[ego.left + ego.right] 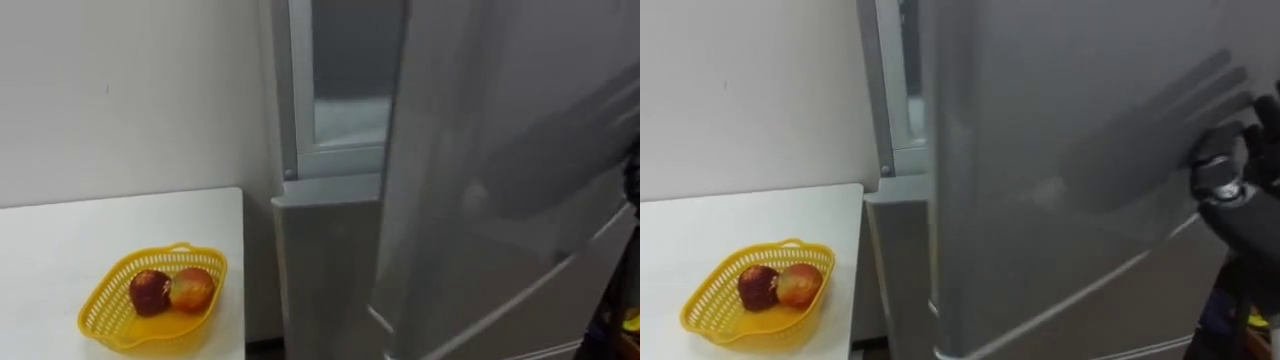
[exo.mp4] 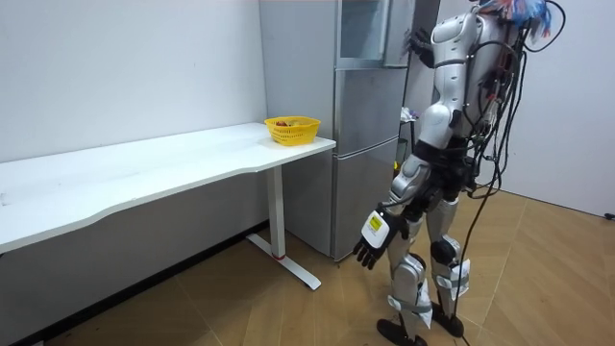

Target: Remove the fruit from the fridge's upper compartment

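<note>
The grey fridge (image 2: 365, 163) stands right of the white table. Its upper door (image 1: 1060, 150) is swung partly out toward me and covers most of the eye views. Through the gap at its left edge I see a strip of the pale upper compartment (image 1: 350, 100); nothing inside can be made out. My right hand (image 1: 1232, 190) rests against the door's outer face at the right edge, fingers spread, as the room view confirms for this hand (image 2: 418, 40). My left hand (image 2: 370, 240) hangs relaxed beside my thigh, holding nothing.
A yellow basket (image 1: 110, 310) with two reddish fruits (image 1: 170, 290) sits at the near right corner of the white table (image 1: 60, 250), close to the fridge. The lower fridge door (image 1: 320, 270) is shut. I stand on wooden floor (image 2: 538, 288) in front of the fridge.
</note>
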### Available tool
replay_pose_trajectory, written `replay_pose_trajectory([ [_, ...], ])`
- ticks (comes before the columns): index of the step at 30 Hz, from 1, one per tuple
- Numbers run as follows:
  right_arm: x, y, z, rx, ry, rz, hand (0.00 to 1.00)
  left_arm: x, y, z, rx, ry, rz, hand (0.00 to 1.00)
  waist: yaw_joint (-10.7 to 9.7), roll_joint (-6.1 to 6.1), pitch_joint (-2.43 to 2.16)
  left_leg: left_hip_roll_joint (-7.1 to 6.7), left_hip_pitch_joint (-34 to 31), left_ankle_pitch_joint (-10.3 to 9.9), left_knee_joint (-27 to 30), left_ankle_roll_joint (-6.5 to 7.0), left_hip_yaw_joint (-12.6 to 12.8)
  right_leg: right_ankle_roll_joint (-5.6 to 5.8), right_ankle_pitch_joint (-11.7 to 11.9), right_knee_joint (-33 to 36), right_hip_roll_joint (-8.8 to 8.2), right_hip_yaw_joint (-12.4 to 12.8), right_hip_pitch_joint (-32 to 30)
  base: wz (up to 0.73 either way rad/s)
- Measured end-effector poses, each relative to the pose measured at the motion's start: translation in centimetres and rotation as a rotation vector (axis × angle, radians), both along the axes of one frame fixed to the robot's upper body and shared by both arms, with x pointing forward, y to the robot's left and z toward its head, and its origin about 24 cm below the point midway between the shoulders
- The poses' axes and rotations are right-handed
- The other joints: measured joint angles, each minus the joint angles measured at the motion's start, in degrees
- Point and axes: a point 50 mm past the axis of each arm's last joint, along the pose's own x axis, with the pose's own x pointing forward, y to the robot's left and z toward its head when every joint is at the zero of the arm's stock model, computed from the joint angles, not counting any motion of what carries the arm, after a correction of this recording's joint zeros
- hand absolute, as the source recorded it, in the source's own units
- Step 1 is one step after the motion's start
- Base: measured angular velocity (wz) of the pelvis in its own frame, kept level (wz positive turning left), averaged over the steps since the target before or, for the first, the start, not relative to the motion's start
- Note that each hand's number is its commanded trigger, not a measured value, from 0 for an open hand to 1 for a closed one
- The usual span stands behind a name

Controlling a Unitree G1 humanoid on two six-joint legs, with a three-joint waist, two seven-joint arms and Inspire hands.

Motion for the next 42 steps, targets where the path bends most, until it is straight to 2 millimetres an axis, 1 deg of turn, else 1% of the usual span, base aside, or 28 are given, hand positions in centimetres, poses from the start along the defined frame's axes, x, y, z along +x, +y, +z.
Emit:
replay_pose_trajectory([
  [1, 0.2, 0.3, -0.3, -0.018, 0.014, 0.025, 0.00, 0.1, 0.2, 0.0, 0.003, 0.006, -0.011, 0.00, 0.4, -0.44, -0.03, 0.08, 0.1, -0.1, 0.0, -0.08, 0.3, -0.03, 0.0, 0.1, 0.04, 0.2, 0.0, -0.09],
  [3, 0.4, 0.8, -0.8, -0.051, 0.037, 0.051, 0.00, 0.4, 0.4, 0.1, 0.000, 0.006, -0.020, 0.00, 1.1, -0.86, -0.05, 0.15, 0.2, -0.1, 0.0, -0.14, 0.2, -0.03, 0.3, 0.1, 0.13, 0.2, 0.3, -0.04],
  [6, 0.9, 2.3, -1.5, -0.123, 0.083, 0.127, 0.00, 0.5, 0.3, 0.1, -0.001, 0.011, -0.036, 0.00, 2.1, -0.98, -0.02, 0.31, 0.1, -0.4, 0.1, -0.30, 0.1, -0.01, 0.4, 0.1, 0.28, -0.4, 0.4, 0.00],
  [7, 1.2, 3.1, -2.1, -0.148, 0.113, 0.173, 0.00, 0.5, 0.3, 0.1, -0.002, 0.015, -0.036, 0.00, 2.6, -0.85, 0.11, 0.42, 0.0, -0.5, 0.3, -0.35, 0.1, -0.05, 0.4, 0.0, 0.34, -0.7, 0.7, 0.04],
  [8, 1.2, 3.5, -2.3, -0.157, 0.125, 0.190, 0.00, 0.5, 0.3, 0.0, -0.003, 0.017, -0.039, 0.00, 2.7, -0.86, 0.16, 0.47, 0.0, -0.6, 0.5, -0.37, 0.0, -0.06, 0.4, 0.0, 0.35, -1.1, 0.8, 0.08],
  [10, 1.3, 3.8, -2.5, -0.177, 0.133, 0.213, 0.00, 0.4, 0.0, -0.1, -0.016, 0.035, -0.056, 0.00, 2.6, -0.34, 0.48, 0.79, -0.4, -1.1, 1.6, -0.45, -0.2, -0.15, 0.5, 0.1, 0.55, -1.5, 0.9, 0.00],
  [12, 1.3, 4.0, -2.5, -0.187, 0.140, 0.234, 0.00, 0.1, -0.1, -0.1, -0.024, 0.048, -0.054, 0.00, 2.5, -0.18, 0.57, 0.99, -1.1, -1.3, 2.1, -0.50, -0.5, -0.28, 0.5, 0.1, 0.68, -1.9, 0.9, 0.04],
  [15, 1.4, 4.2, -2.7, -0.198, 0.155, 0.255, 0.00, 0.5, -0.1, -0.1, -0.026, 0.040, -0.058, 0.00, 2.6, -0.14, 0.57, 1.15, -1.1, -1.3, 2.3, -0.58, -0.9, -0.43, 0.6, 0.1, 0.87, -2.2, 0.6, 0.05],
  [21, 1.4, 4.5, -2.9, -0.278, 0.173, 0.249, 0.00, 0.6, -0.1, -0.1, -0.026, 0.037, -0.063, 0.00, 2.6, 0.01, 0.38, 1.13, -1.4, -1.4, 3.3, -0.54, -1.1, -0.45, 0.6, 0.0, 0.87, -2.3, 0.6, 0.00],
  [22, 1.4, 4.5, -2.9, -0.293, 0.175, 0.241, 0.00, 0.4, 0.0, -0.1, -0.028, 0.040, -0.061, 0.00, 2.6, 0.04, 0.36, 1.12, -1.3, -1.4, 3.3, -0.54, -1.1, -0.46, 0.6, -0.1, 0.86, -2.3, 0.6, 0.00],
  [24, 1.4, 4.4, -2.8, -0.312, 0.174, 0.228, 0.00, 0.8, -0.1, 0.0, -0.029, 0.029, -0.065, 0.00, 2.4, 0.12, 0.29, 1.10, -1.3, -1.4, 3.2, -0.54, -0.9, -0.45, 0.6, -0.1, 0.86, -2.3, 0.6, 0.00],
  [27, 1.4, 4.4, -2.8, -0.336, 0.179, 0.204, 0.00, 0.8, -0.1, 0.0, -0.033, 0.022, -0.067, 0.00, 2.5, 0.32, 0.24, 1.10, -0.9, -1.4, 3.1, -0.54, -0.8, -0.45, 0.6, -0.1, 0.86, -2.1, 0.9, 0.00],
  [32, 1.4, 3.8, -2.7, -0.310, 0.178, 0.143, 0.00, 0.6, -0.1, 0.0, -0.041, 0.025, -0.062, 0.00, 2.4, 0.58, 0.24, 1.06, -0.9, -1.3, 3.0, -0.53, -1.0, -0.45, 0.6, -0.1, 0.83, -2.2, 1.0, 0.00],
  [35, 1.3, 2.6, -2.3, -0.249, 0.170, 0.056, 0.00, 0.1, 0.0, 0.0, -0.038, 0.035, -0.056, 0.00, 2.2, 0.51, 0.26, 1.00, -0.8, -1.3, 2.9, -0.53, -1.2, -0.45, 0.6, -0.1, 0.79, -2.6, 1.1, 0.04],
  [37, 1.0, 1.5, -2.0, -0.189, 0.159, -0.024, 0.00, -0.7, -0.1, 0.0, -0.027, 0.046, -0.048, 0.00, 2.0, 0.49, 0.25, 0.96, -0.8, -1.3, 2.9, -0.53, -1.3, -0.45, 0.6, -0.2, 0.78, -2.9, 1.3, 0.07],
  [38, 0.9, 1.2, -1.9, -0.174, 0.155, -0.044, 0.00, -1.0, -0.2, 0.0, -0.023, 0.049, -0.045, 0.00, 2.0, 0.49, 0.26, 0.96, -0.8, -1.3, 2.9, -0.54, -1.3, -0.44, 0.7, -0.2, 0.79, -2.9, 1.4, 0.00],
  [40, 0.3, 0.0, -2.3, -0.113, 0.160, -0.117, 0.00, -1.5, -0.3, 0.0, -0.011, 0.057, -0.036, 0.00, 1.6, 0.52, 0.28, 0.97, -0.8, -1.3, 2.9, -0.54, -1.3, -0.44, 0.7, -0.1, 0.78, -3.0, 1.5, 0.04],
  [41, 0.1, -0.2, -2.5, -0.102, 0.169, -0.132, 0.00, -1.7, -0.4, 0.0, -0.010, 0.059, -0.034, 0.00, 1.5, 0.54, 0.29, 0.97, -0.8, -1.3, 2.9, -0.54, -1.4, -0.44, 0.7, -0.1, 0.78, -3.1, 1.7, 0.03],
  [42, -0.2, -0.6, -2.9, -0.068, 0.188, -0.158, 0.00, -2.0, -0.5, -0.1, -0.007, 0.065, -0.030, 0.00, 1.1, 0.64, 0.38, 0.96, -0.8, -1.3, 2.9, -0.54, -1.4, -0.43, 0.7, -0.1, 0.78, -3.1, 1.9, 0.00],
])
